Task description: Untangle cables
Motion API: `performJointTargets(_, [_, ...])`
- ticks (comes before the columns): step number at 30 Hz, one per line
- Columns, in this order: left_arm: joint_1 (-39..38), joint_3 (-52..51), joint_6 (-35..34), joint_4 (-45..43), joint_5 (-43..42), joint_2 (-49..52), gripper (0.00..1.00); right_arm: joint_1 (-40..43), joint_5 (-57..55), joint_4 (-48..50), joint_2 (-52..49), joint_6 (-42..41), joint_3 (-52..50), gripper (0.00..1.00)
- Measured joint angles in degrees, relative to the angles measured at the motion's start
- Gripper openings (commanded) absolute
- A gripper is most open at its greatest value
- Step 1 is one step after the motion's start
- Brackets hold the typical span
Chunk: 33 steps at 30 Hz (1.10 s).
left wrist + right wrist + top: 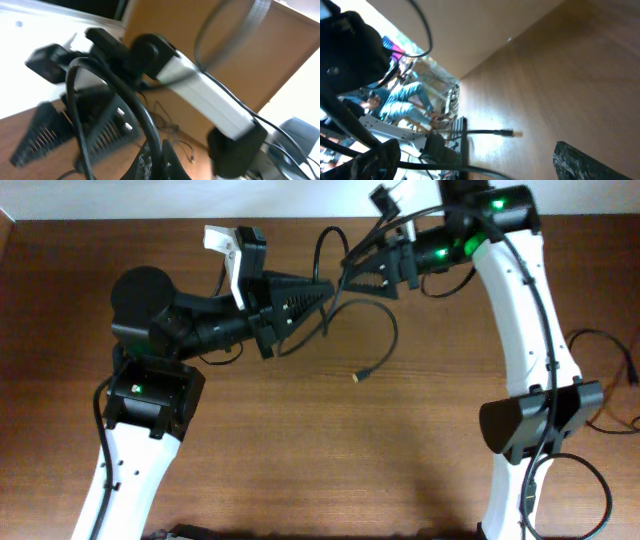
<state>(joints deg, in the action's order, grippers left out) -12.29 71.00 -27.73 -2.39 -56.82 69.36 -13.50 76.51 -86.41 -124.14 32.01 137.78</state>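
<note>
A thin black cable (392,330) hangs in the air between the two grippers at the back middle of the wooden table (300,450). It curves down to a small plug (360,379) that hangs above the wood. Another loop (322,242) rises behind the grippers. My left gripper (325,288) points right and is shut on the cable (145,115), which runs up between its fingers (161,157). My right gripper (350,265) points left, close to the left one. Its fingers (472,150) are wide apart, with a cable strand (470,170) crossing between them. The plug also shows in the right wrist view (507,132).
Loose thin black cables lie at the table's right edge beside the right arm (530,330). The left arm's base (155,539) stands at the left. A white wall runs along the table's back edge.
</note>
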Motion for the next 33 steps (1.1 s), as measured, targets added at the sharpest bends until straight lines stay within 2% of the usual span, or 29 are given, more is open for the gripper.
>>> performJointTargets(4, [1.3,0.0,0.0,1.6,4.0,0.0,0.0,-4.5,0.9,-0.1,0.0,3.3,0.0,0.98])
performJointTargets(10, [5.9,0.0,0.0,2.3,5.0,0.1,0.0,-3.9,1.0,-0.2,0.0,5.1,0.0,0.98])
performJointTargets(17, [5.9,0.0,0.0,2.3,5.2,0.1,0.0,-3.9,1.1,-0.2,0.0,5.6,0.0,0.98])
performJointTargets(23, [3.8,0.0,0.0,2.6,10.1,0.7,0.0,-6.3,4.2,-0.2,0.0,5.8,0.0,0.96])
performJointTargets(24, [3.0,0.0,0.0,2.6,10.9,1.2,0.0,-7.0,4.3,-0.1,0.0,5.8,0.0,0.84])
performJointTargets(25, [2.4,0.0,0.0,2.6,11.3,1.8,0.0,-7.3,4.5,0.1,0.0,5.8,0.0,0.53])
performJointTargets(26, [1.6,0.0,0.0,2.6,11.8,2.6,0.0,-7.6,4.6,0.4,0.0,5.9,0.0,0.04])
performJointTargets(30, [1.0,0.0,0.0,2.9,13.3,4.6,0.01,-7.7,5.4,-0.4,0.0,6.1,0.0,0.04])
performJointTargets(31, [1.1,0.0,0.0,2.9,13.6,4.7,0.05,-7.7,5.3,-0.4,0.1,6.1,0.0,0.04])
performJointTargets(33, [1.0,0.0,-0.1,3.0,14.0,4.7,0.27,-7.5,5.3,-0.4,0.1,6.2,0.0,0.04])
